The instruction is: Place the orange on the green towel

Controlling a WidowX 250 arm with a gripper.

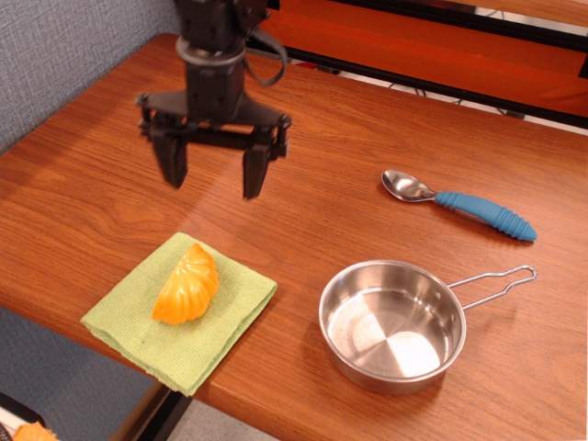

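Observation:
The orange (pixel 187 286), a ribbed toy half, lies on its side on the green towel (pixel 179 314) at the table's front left edge. My gripper (pixel 213 176) hangs well above and behind the towel, its two black fingers (pixel 254 171) spread wide apart with nothing between them. It touches neither the orange nor the towel.
A steel pan (pixel 392 324) with a wire handle sits at the front right of the towel. A spoon with a blue handle (pixel 459 204) lies further back right. The table's front edge runs just below the towel. An orange panel stands at the back.

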